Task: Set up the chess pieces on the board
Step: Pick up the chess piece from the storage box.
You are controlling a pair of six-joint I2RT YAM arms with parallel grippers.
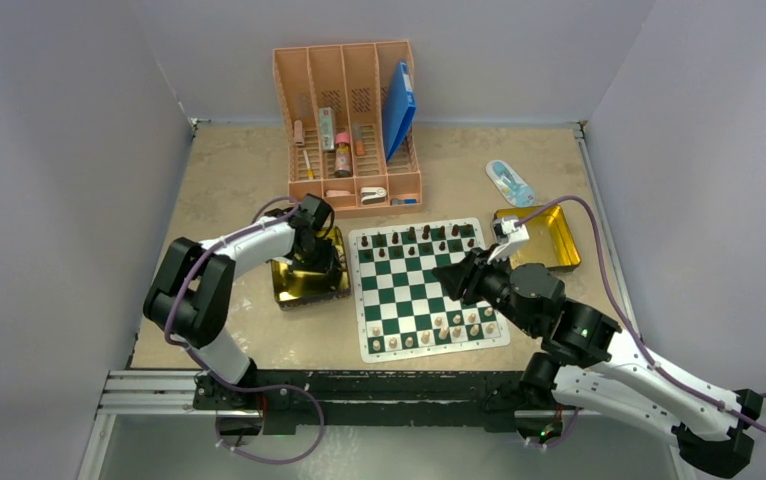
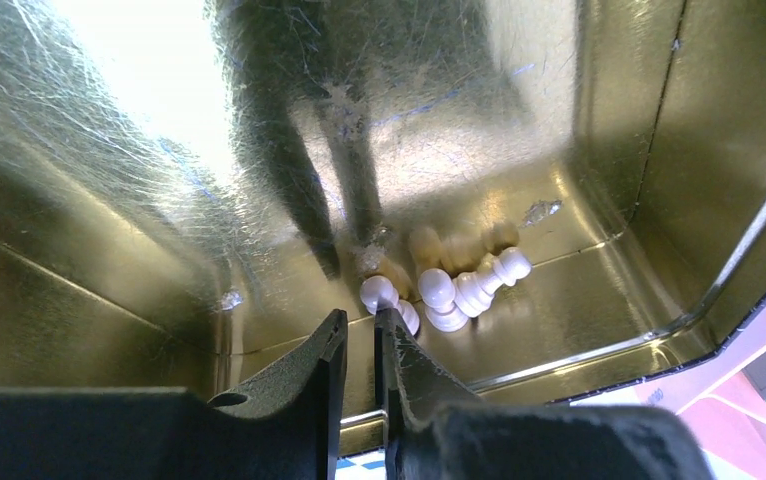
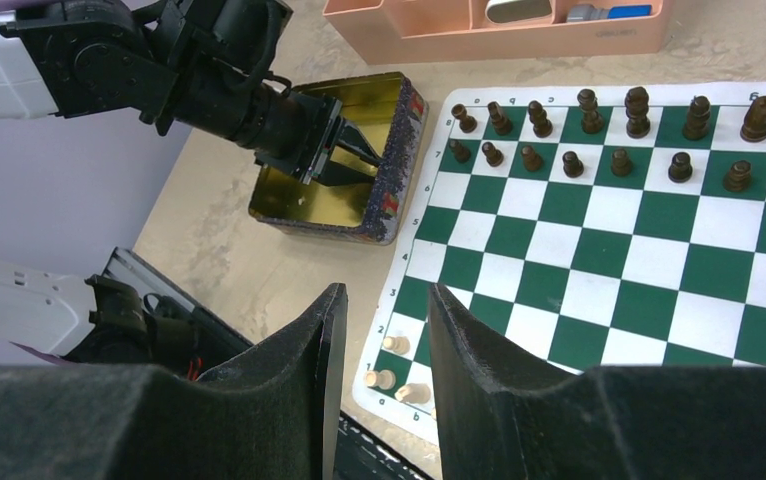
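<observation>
Pale chessmen (image 1: 459, 332) stand on the board's (image 1: 414, 290) two near rows, bunched toward the near right corner, with a few at the near left corner. Rank digits, 8 down to 2, read along the white border on the left edge.

Right gripper (image 3: 387, 292) hovers over the board's right half, arm folded low from its base. Its fingers are part open, with nothing between them. The board's middle rows are bare, giving free room to move.

Left arm arches over the gold tin (image 1: 294, 285) just off the board's left edge, with the left gripper (image 2: 361, 320) pointing down inside. Its fingers are nearly together with a slim gap, tips at a pale pawn (image 2: 379, 292); whether it is gripped cannot be told. More pale pieces (image 2: 464, 288) lie tipped beside it on the tin floor.

Dark chessmen (image 3: 588, 108) stand along the far two rows. Second gold tin (image 1: 549, 240) sits off the far right corner, and the pink organiser (image 1: 359, 195) stands at the table's (image 1: 229, 180) far edge.
</observation>
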